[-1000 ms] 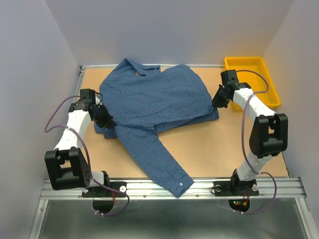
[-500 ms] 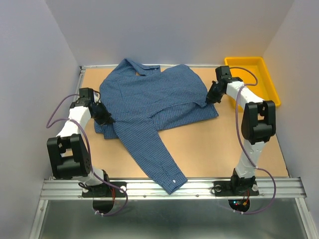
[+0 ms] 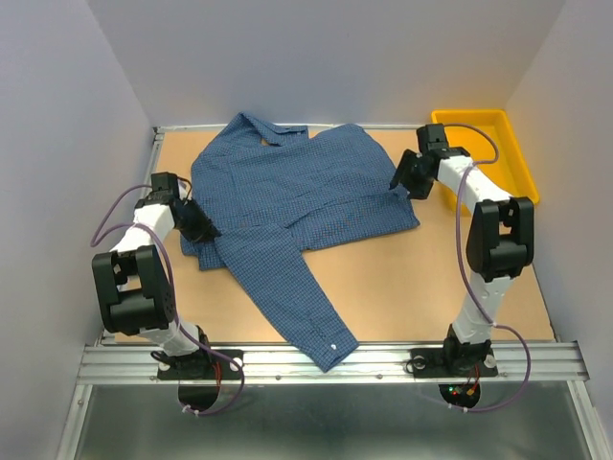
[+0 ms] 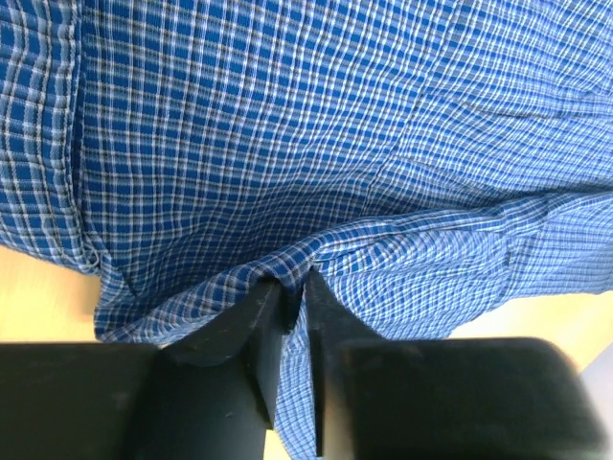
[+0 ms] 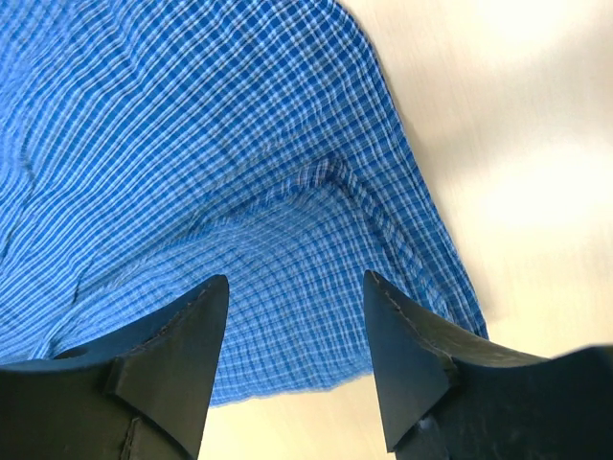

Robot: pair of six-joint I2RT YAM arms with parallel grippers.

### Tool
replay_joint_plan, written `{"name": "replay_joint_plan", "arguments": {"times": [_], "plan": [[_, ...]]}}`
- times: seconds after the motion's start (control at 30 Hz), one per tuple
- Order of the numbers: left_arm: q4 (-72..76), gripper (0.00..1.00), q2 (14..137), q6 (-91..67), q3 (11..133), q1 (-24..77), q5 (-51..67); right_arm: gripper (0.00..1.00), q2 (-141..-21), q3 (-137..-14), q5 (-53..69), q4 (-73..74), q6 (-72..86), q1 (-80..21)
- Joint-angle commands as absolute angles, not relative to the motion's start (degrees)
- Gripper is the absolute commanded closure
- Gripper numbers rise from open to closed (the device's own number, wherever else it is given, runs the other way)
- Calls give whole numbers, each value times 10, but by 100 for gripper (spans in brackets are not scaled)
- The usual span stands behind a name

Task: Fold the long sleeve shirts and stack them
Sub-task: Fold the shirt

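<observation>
The blue check long sleeve shirt (image 3: 297,192) lies spread on the table, collar at the far side. One sleeve (image 3: 297,297) runs down to the near edge. My left gripper (image 3: 203,230) is low at the shirt's left edge. In the left wrist view its jaws (image 4: 292,278) stand slightly parted, with a raised fold of the shirt (image 4: 287,144) between the tips. My right gripper (image 3: 400,180) hovers at the shirt's right edge. In the right wrist view it (image 5: 295,278) is open above the shirt's (image 5: 192,144) hem corner, holding nothing.
A yellow bin (image 3: 484,153) stands at the back right corner, just right of my right arm. Bare wooden table (image 3: 431,278) shows right of the sleeve. White walls close in both sides and the back. A metal rail (image 3: 335,362) runs along the near edge.
My right gripper has opened, let go of the shirt's right edge and stayed close above it. My left jaws have begun to part. The shirt's right side has settled flat.
</observation>
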State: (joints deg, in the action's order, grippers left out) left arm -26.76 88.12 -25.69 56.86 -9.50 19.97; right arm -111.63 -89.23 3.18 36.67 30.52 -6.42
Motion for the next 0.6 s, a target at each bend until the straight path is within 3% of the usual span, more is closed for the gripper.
{"name": "replay_joint_plan", "arguments": {"times": [0.0, 0.17, 0.23, 0.33, 0.57], "plan": [[-259, 58, 868, -244, 584, -102, 208, 36, -1039, -865, 3, 349, 296, -62], [-265, 22, 837, -239, 614, -107, 182, 36, -971, -776, 42, 313, 302, -61], [-272, 17, 819, -246, 619, -107, 150, 36, -952, -746, 88, 288, 315, -61], [-256, 16, 778, -267, 593, -113, 125, 37, -926, -680, 150, 226, 342, -61], [-160, 26, 792, -302, 518, -133, 159, 41, -933, -579, 233, 60, 402, -61]]}}
